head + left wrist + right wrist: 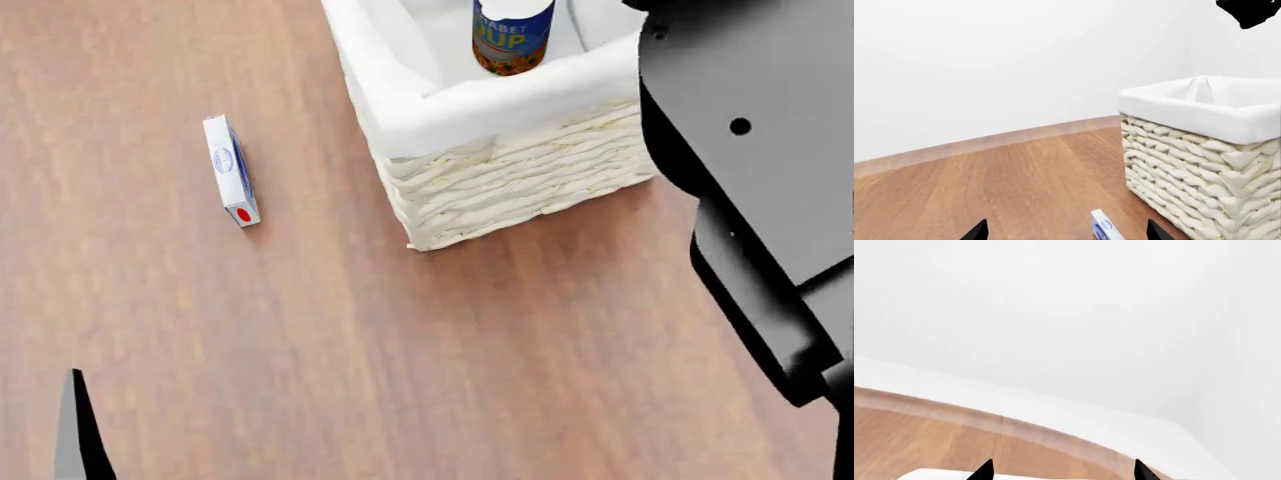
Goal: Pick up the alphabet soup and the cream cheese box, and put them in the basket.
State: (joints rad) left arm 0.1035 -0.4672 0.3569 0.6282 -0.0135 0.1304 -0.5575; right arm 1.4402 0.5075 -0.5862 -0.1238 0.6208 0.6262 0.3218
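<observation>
The alphabet soup [511,35], a blue-labelled can, stands upright inside the basket [521,190], a cream wicker one with a white liner. The cream cheese box [231,170] lies on the wooden floor to the basket's left, apart from it. In the left wrist view, the box [1106,227] shows between the spread tips of my left gripper [1067,232], which is open and not touching it; the basket [1201,180] stands beside it. My right gripper [1062,472] is open and empty. My right arm [747,180] looms over the basket's right side.
Wooden floor [400,350] spreads around the basket. A white wall with a pale skirting board [987,142] stands behind it. A dark part of my left arm [74,430] shows at the head view's lower left corner.
</observation>
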